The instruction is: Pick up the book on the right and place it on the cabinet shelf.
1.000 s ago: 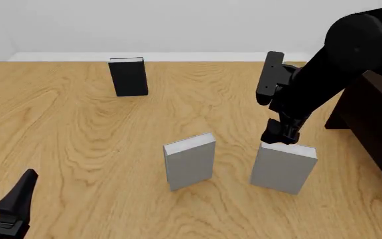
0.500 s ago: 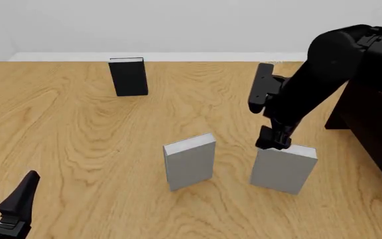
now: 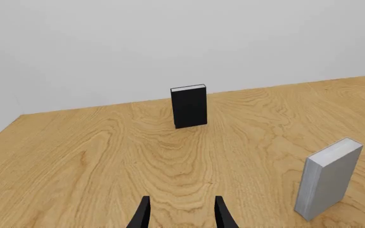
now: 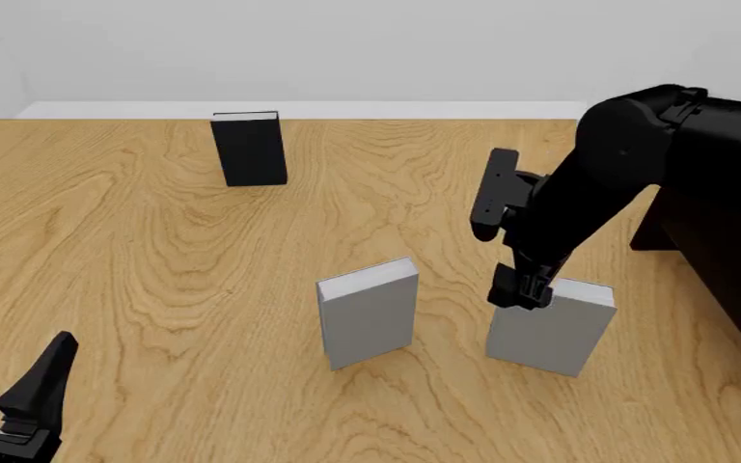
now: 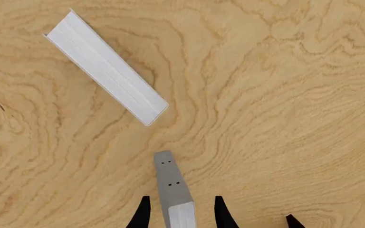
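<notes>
1. Left gripper [image 4: 11,381]: nearest item, low at the worktop's [image 4: 151,260] near left corner, fingers apart, holding nothing.
2. Book [image 4: 548,326]: light grey, upright on the worktop, right of centre.
3. Right gripper [image 4: 521,291]: pointing straight down, fingers apart, straddling the book's top edge at its left end.
4. Darker grey book [image 4: 368,311]: upright, just left of the first.
5. Cabinet [image 4: 731,231]: dark, at the right edge.
6. Black book [image 4: 250,148]: upright, far side.

No legible text anywhere.
</notes>
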`<action>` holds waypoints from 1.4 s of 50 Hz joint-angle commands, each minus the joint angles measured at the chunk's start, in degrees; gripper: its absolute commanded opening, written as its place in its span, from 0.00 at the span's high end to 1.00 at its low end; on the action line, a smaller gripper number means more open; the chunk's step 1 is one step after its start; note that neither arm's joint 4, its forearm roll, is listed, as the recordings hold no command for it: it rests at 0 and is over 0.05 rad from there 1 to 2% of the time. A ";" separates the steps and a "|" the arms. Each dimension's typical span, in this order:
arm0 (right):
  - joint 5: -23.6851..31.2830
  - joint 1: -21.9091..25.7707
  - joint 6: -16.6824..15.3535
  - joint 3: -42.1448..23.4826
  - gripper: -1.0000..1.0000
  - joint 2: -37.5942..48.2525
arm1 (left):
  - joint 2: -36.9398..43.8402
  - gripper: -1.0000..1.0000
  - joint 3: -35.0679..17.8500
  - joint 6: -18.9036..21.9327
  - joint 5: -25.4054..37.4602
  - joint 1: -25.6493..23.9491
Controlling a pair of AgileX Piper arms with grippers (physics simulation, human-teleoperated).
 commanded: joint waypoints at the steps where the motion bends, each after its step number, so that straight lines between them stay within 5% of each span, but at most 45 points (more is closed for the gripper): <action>1: -1.63 -0.56 -0.13 1.86 0.00 0.35 | 0.00 0.00 0.00 0.01 -0.01 0.09; 44: -5.89 -1.99 -1.73 6.69 0.00 1.23 | 0.05 0.00 0.00 0.17 0.04 -0.04; 45: -6.25 -2.32 -2.56 6.92 1.00 0.90 | 0.03 0.00 0.00 0.19 0.07 -0.04; 70: 0.25 -3.91 -4.77 3.90 1.00 -4.96 | -0.08 0.00 0.00 -0.14 -0.12 -0.80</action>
